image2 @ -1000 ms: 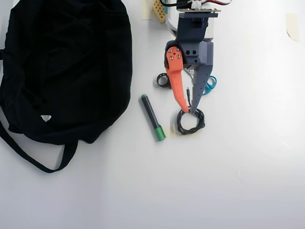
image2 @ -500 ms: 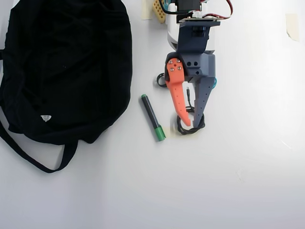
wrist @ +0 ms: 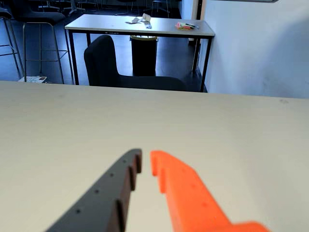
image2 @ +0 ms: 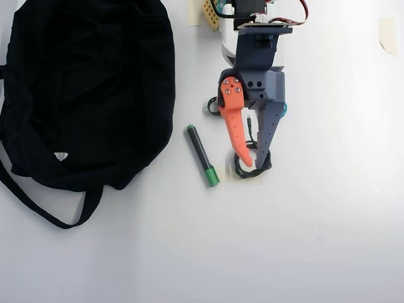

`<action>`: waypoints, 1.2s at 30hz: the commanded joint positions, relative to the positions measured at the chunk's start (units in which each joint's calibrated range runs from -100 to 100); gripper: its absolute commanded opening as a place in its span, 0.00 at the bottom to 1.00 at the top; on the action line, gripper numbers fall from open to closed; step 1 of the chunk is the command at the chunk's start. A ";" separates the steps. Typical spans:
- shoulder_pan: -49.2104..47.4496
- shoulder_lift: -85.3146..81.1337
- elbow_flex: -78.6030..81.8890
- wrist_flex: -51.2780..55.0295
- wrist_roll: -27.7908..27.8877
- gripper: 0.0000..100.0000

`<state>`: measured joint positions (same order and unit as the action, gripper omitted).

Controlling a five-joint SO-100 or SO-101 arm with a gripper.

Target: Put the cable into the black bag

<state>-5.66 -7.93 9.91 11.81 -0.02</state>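
Gripper: the gripper point(image2: 254, 163) reaches down the overhead view from the arm at the top, its orange finger point(image2: 234, 126) and dark finger point(image2: 267, 129) drawn close, tips over the cable's loop. In the wrist view the tips point(wrist: 145, 162) stand a narrow slit apart with bare table showing through it.
Grip: no cord is caught; the wrist view shows none between the tips, and from overhead the fingers hide the strands under them.
Cable: the cable point(image2: 243, 170) lies coiled on the white table point(image2: 315, 221), its thin tail with the plug point(image2: 249, 118) running up between the two fingers.
Bag: the black bag point(image2: 88, 88) sits well apart at the left of the overhead view, strap point(image2: 38, 205) trailing below it. No opening is plainly visible from above.
Clutter: a green-tipped marker point(image2: 202, 155) lies between cable and bag; a small black ring point(image2: 213, 106) and something teal point(image2: 283, 108) peek out beside the gripper's body.
Risk, empty lift: with the tips closed above the cord, the arm likely comes up with nothing.
Risk, unwinding: pinched by one strand, the loop may uncoil, dangle and drag the marker on the way across.
Risk, drop: with the bag's mouth unclear, the cable may land on fabric and slide off.
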 commanded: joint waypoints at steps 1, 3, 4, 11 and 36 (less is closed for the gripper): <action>0.27 -1.61 0.88 -0.52 0.23 0.02; -0.03 -1.61 2.13 -0.52 0.23 0.03; -0.10 -1.61 2.22 -0.52 0.23 0.03; -1.82 -1.70 1.86 4.56 0.23 0.03; -2.05 -1.78 -11.61 70.28 0.18 0.02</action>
<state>-7.27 -7.93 2.75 76.81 -0.07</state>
